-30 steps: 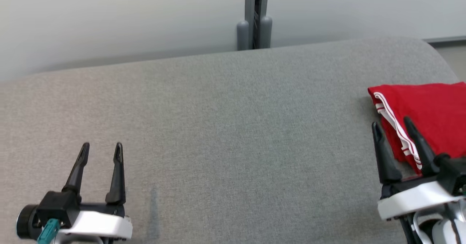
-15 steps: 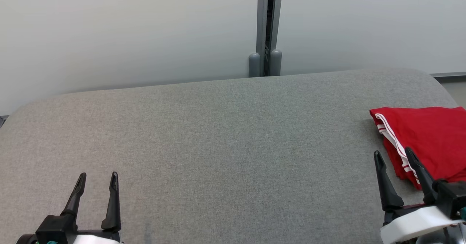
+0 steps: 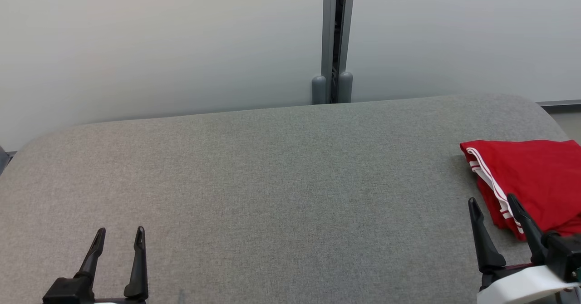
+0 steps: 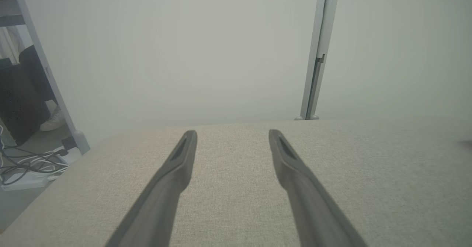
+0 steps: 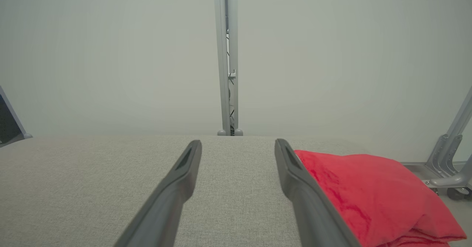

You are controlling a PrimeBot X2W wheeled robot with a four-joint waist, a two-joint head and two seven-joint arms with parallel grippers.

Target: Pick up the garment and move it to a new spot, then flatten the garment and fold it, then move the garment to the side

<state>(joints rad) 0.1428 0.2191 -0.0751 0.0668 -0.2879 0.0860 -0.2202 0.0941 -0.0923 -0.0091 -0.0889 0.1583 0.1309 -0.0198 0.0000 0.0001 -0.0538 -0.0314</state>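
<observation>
Head view: folded red garment [image 3: 531,177] lies at the right end of the bench [image 3: 281,181], apparently already set aside. Left end effector [image 3: 120,230] and right end effector [image 3: 492,198] stand wide open, empty, over the bench's near edge.

My left pincer [image 3: 120,230] is low at the left side of the head view. Its two dark fingers [image 3: 136,270] point up, and the jaws are open and hold nothing. My right pincer [image 3: 492,199] is low at the right side, also open and empty. Its fingers lean a little to the left, and under them is the white wrist shell [image 3: 517,286]. In each wrist view my own two fingers rise from the bottom edge and stand wide apart, nothing between them.
</observation>
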